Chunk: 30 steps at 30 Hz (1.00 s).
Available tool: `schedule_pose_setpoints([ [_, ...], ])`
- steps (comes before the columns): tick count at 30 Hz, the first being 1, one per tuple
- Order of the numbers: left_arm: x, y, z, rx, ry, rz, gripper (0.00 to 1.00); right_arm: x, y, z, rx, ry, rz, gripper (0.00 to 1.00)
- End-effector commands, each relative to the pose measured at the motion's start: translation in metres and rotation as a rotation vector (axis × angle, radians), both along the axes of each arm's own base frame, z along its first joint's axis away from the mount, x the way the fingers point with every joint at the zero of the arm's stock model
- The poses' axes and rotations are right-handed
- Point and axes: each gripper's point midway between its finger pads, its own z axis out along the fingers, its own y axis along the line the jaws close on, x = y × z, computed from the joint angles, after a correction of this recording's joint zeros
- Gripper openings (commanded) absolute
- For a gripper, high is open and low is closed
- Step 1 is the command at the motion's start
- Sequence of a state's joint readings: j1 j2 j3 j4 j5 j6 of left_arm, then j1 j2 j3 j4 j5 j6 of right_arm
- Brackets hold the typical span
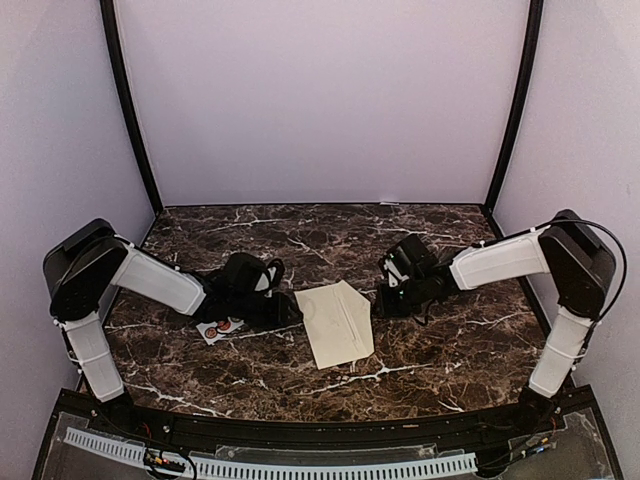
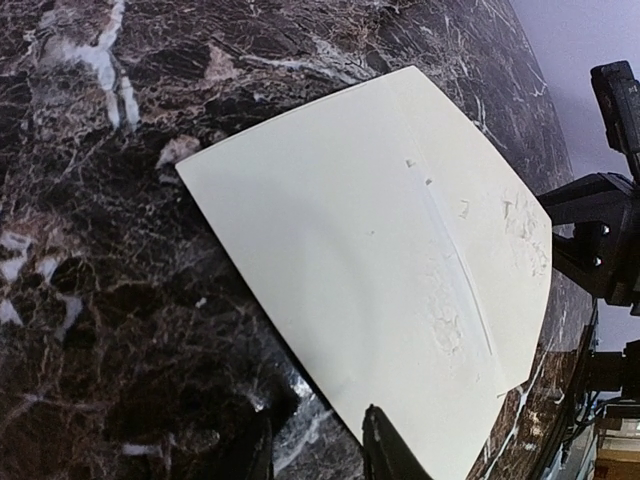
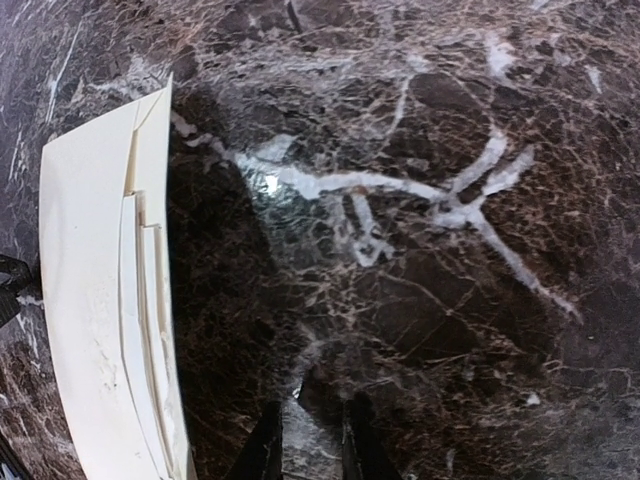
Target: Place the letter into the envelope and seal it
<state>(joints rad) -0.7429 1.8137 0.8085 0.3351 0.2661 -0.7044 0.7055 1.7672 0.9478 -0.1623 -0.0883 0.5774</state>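
Envelope [image 1: 337,322]: plain cream, long rectangle, lies flat mid marble table [image 1: 440,360], slightly skewed. Flap along right side, wrinkled. Can't tell whether flap is stuck down.

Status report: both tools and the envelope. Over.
Tools slightly open, empty: left tool at edge of envelope, right tool just off its flap. Envelope flat on table, flap looks unfolded. Nothing in the way.

A lab test booth: plain walls [image 1: 320,100] enclosing marble tabletop [image 1: 430,360].
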Motion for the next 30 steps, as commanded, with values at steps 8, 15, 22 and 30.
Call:
schedule_pose_setpoints([
  [8,-0.003,-0.004,-0.009,-0.016,0.025,-0.016,0.28,-0.011,0.066,0.029,0.200,-0.040,0.167,0.16],
  [15,-0.003,-0.005,-0.008,-0.019,0.024,-0.019,0.27,-0.022,0.092,0.018,0.217,-0.001,0.223,0.06],
  [22,-0.005,-0.005,-0.011,-0.017,0.029,-0.022,0.27,-0.029,0.105,0.018,0.229,0.014,0.249,0.03],
  [30,-0.005,-0.007,-0.011,-0.025,0.032,-0.024,0.27,-0.031,0.118,0.010,0.242,0.025,0.264,0.02],
])
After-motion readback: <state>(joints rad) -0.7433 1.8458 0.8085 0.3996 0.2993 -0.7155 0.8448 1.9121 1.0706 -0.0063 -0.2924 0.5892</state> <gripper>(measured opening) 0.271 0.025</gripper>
